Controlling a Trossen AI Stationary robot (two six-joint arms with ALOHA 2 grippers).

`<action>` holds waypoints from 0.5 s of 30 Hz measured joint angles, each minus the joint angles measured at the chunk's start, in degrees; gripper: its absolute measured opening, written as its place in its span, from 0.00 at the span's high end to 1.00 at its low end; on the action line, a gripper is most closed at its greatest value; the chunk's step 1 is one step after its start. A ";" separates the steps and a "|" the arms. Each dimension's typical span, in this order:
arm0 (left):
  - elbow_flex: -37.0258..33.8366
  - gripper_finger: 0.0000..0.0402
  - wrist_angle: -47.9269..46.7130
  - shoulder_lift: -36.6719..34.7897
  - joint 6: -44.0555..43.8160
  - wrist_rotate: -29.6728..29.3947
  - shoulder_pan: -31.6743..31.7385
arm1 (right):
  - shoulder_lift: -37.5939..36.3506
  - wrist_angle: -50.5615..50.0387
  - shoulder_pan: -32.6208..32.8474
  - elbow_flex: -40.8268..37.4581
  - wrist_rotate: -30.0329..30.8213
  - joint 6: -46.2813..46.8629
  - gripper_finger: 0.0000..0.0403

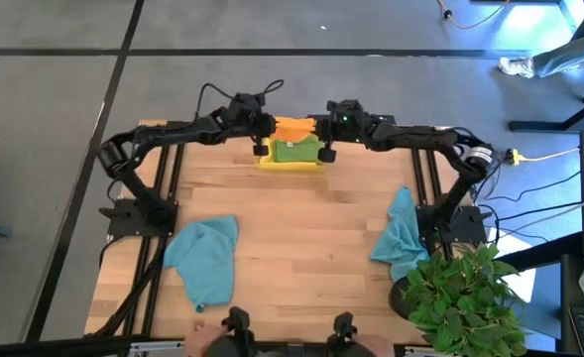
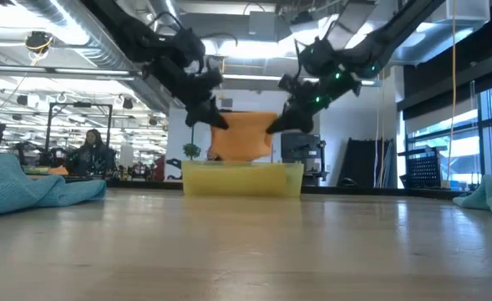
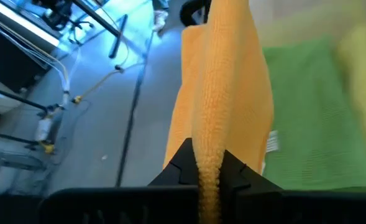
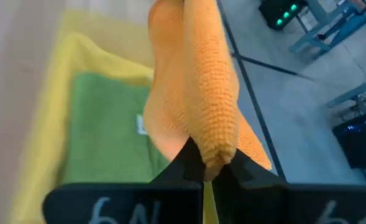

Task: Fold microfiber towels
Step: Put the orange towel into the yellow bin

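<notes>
An orange microfiber towel hangs stretched between my two grippers above a yellow tray at the table's far middle. A green towel lies flat in the tray. My left gripper is shut on the orange towel's left upper end, and my right gripper is shut on its right upper end. Two teal-blue towels lie crumpled on the table, one near left and one at the right edge. My left gripper pinches the orange towel's upper edge at its left end between its two fingers, where the cloth is bunched thick. The fingers come slanting down from the table's left. The towel hangs below, above the green towel. My right gripper pinches the orange towel's upper edge at its right end between its two fingers, on a thick rolled fold of cloth. The fingers come slanting down from the table's right. The towel hangs below; its lower edge reaches the tray's rim height.
A potted plant stands at the near right corner. A person's hands show at the near edge. The table's wooden middle lies between the two teal towels. Beyond the tray the table ends at its far edge.
</notes>
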 joint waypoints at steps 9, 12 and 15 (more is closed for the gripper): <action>0.00 1.00 9.45 5.82 2.84 3.89 4.56 | 5.47 5.97 -4.71 1.29 0.41 -1.81 0.97; 0.07 1.00 9.56 6.93 5.29 5.80 5.38 | 7.26 5.75 -5.17 2.06 0.29 -2.41 0.97; 0.04 1.00 9.38 8.34 7.98 5.46 5.19 | 9.25 5.49 -5.21 2.40 0.39 -3.70 0.97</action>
